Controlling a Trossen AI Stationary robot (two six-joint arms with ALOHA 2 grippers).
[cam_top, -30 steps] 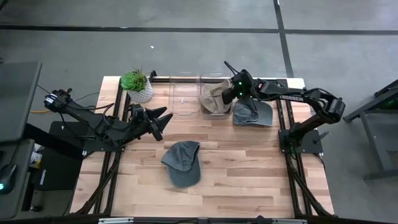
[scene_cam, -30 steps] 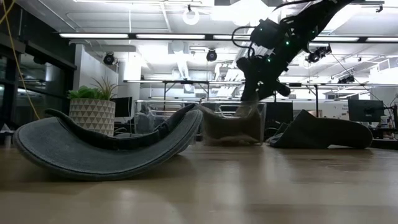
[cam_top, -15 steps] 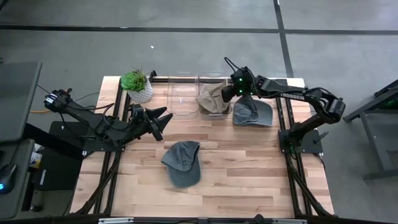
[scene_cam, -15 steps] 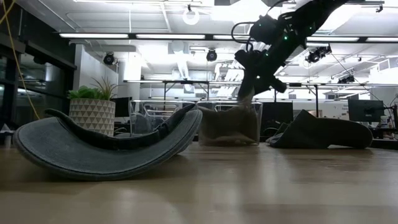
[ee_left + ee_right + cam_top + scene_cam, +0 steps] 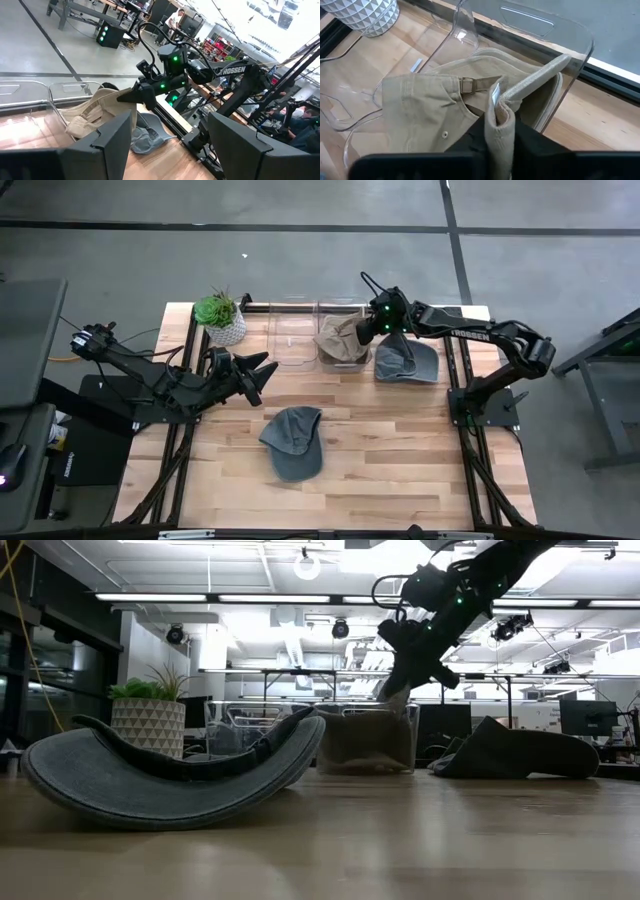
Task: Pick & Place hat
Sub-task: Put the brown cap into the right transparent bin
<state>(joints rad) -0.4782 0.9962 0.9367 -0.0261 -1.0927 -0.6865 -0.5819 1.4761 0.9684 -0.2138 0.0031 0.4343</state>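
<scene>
A tan hat (image 5: 342,338) lies bunched in the right one of two clear bins (image 5: 570,65) at the table's far edge, with its strap buckle (image 5: 466,85) facing up. My right gripper (image 5: 373,331) hangs over that bin's right side, shut on the hat. A grey cap (image 5: 293,442) rests on its crown and brim at the table's middle, near the front in the low view (image 5: 170,775). A blue-grey hat (image 5: 405,361) lies flat to the right of the bins. My left gripper (image 5: 262,369) waits open at the table's left, touching nothing. My right gripper (image 5: 497,135) pinches the tan hat's soft fabric band (image 5: 496,107) between its two fingers. It comes slanting down from the table's right. The band stands up out of the bin toward the fingers (image 5: 395,690), while the rest of the hat lies in the bin.
A potted plant (image 5: 220,316) stands at the far left corner beside the other clear bin (image 5: 295,340). Bare wood (image 5: 400,460) lies around the grey cap at the table's near half. Metal frame rails run along both table sides.
My right gripper has risen a little above the bin and closed further on the tan hat. The hat's body has settled lower and flatter in the bin, while the held band is still drawn up toward the fingers.
</scene>
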